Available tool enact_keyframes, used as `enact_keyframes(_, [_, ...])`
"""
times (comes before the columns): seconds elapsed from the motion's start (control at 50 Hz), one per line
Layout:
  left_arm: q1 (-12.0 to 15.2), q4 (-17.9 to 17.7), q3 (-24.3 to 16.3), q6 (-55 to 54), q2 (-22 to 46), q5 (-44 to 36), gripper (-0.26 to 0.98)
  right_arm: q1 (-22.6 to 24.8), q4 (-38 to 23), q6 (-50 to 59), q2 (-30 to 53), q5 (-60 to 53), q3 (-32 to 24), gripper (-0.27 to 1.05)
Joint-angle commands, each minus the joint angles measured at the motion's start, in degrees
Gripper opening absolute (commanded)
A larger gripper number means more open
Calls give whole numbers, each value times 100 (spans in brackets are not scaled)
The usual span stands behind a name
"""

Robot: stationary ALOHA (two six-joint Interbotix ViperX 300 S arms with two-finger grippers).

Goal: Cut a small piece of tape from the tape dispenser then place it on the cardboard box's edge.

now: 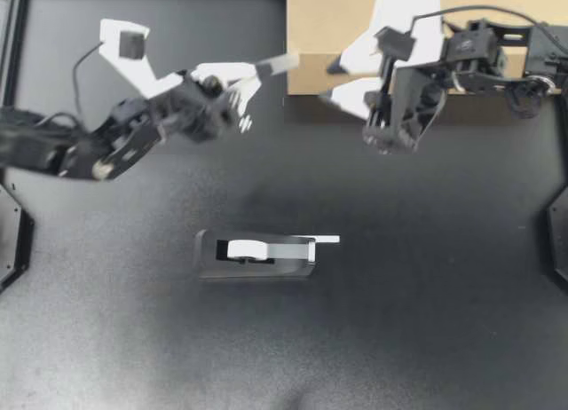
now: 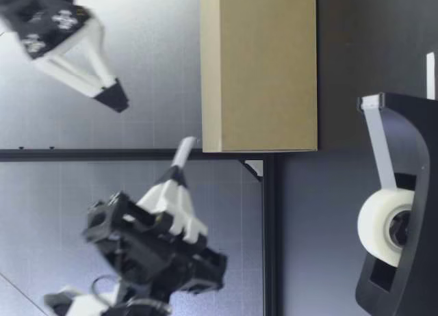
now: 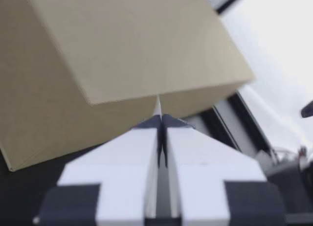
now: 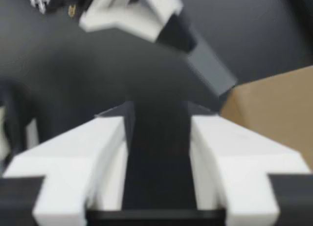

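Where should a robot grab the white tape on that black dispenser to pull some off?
Probably the white tape's end at the black tape dispenser's cutter on my right arm's side. It lies flat and thin, so come in sideways from that open side, jaws closing above and below it. Its clearance from the table is unclear.

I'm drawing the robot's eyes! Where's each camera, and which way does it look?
Top: above the table, looking straight down; left gripper and right gripper show.
Low: at table height, facing the cardboard box; both grippers show.
Left wrist: on my left arm, facing the box; fingers shut on tape show.
Right wrist: on my right arm, facing the table; open fingers show.
All share the box.
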Motion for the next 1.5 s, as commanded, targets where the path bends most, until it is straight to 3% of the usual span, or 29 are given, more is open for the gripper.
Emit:
enact_keyframes(0.0, [176,97,-246,-360,141,26,-10,-193,9,0,-62,-1028,246,31])
enact_keyframes(0.22, [378,308,-457,-1037,510,-9,-10,-466,18,-26,448,-2294,439,-2])
enact_keyframes(0.36, [413,325,-563,-1072,598,-9,-10,-545,18,-53,729,-2435,343,-12])
enact_keyframes(0.98, [483,308,-519,-1125,721,44,-10,-694,9,-88,1758,-2399,-79,-13])
enact_keyframes(1.48, [483,290,-519,-1134,791,53,-10,-888,18,-88,2092,-2312,-202,-13])
